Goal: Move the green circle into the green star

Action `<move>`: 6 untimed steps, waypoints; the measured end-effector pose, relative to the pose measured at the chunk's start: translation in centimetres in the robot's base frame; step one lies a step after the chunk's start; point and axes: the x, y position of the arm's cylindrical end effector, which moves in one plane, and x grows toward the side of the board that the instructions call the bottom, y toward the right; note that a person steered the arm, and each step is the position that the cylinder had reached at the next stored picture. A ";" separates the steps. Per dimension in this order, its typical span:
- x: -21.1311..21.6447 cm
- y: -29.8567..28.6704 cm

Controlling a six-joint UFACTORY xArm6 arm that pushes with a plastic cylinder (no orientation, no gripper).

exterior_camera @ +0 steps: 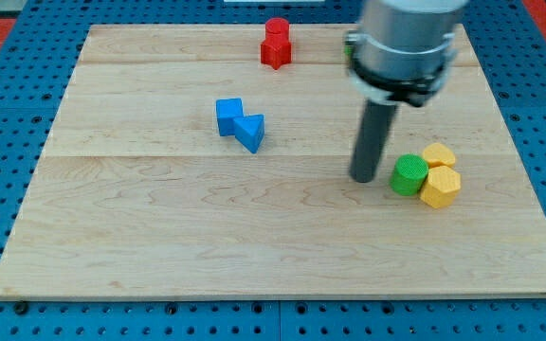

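The green circle (pixel 408 175) is a short green cylinder on the wooden board, toward the view's right. It touches two yellow blocks on its right. My tip (pixel 364 177) rests on the board just left of the green circle, with a small gap between them. Only a sliver of the green star shows at the arm's left edge, near the top of the view; the arm's grey body covers part of the board's top right.
Two yellow blocks sit right of the green circle, one (pixel 438 156) above the other (pixel 441 187). A blue block pair (pixel 240 123) lies left of centre. Red blocks (pixel 276 43) stand near the top edge. The wooden board (pixel 159 237) lies on a blue pegboard.
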 end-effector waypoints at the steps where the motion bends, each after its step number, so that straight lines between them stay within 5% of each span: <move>1: 3.6 0.8; 2: 5.1 9.2; 3: 3.3 10.6; 4: 0.0 10.3; 6: 4.2 5.3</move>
